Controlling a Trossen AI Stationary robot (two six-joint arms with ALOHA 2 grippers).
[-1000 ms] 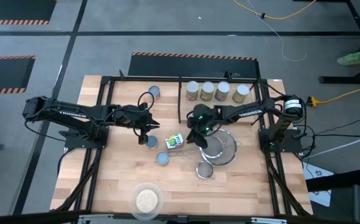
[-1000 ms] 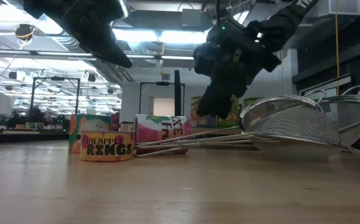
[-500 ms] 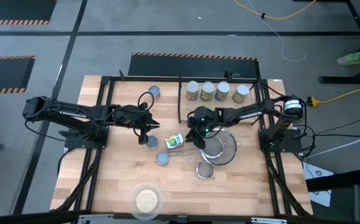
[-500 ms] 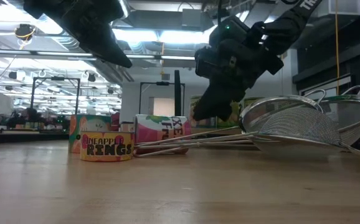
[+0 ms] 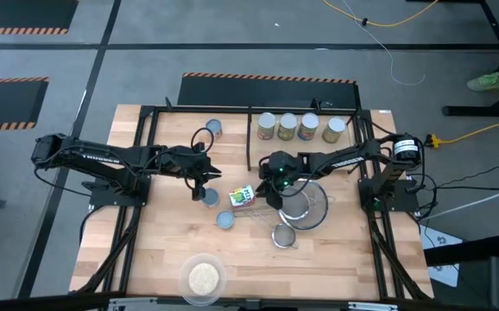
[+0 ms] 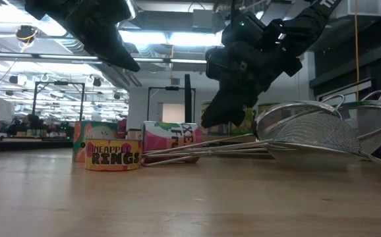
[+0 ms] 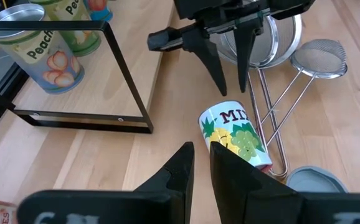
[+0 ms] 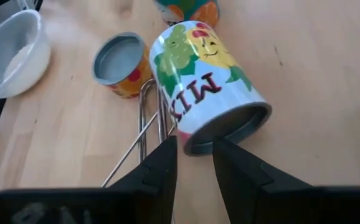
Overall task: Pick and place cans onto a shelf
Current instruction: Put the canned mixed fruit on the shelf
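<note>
Right gripper (image 8: 194, 163) at toppled can's (image 8: 208, 87) rim, strainer handles (image 8: 147, 124) alongside

Your wooden table (image 5: 154, 250) carries a railed shelf (image 5: 344, 111) with four cans (image 5: 300, 128), loose cans (image 5: 226, 219), strainers (image 5: 306, 207), and a grain dish (image 5: 203, 278).

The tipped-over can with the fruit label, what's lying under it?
The fruit-label can lies on its side on the table top, with the strainers' wire handles running alongside it.

Grey floor (image 5: 232, 39); hazard-striped mats (image 5: 8, 95)
</note>
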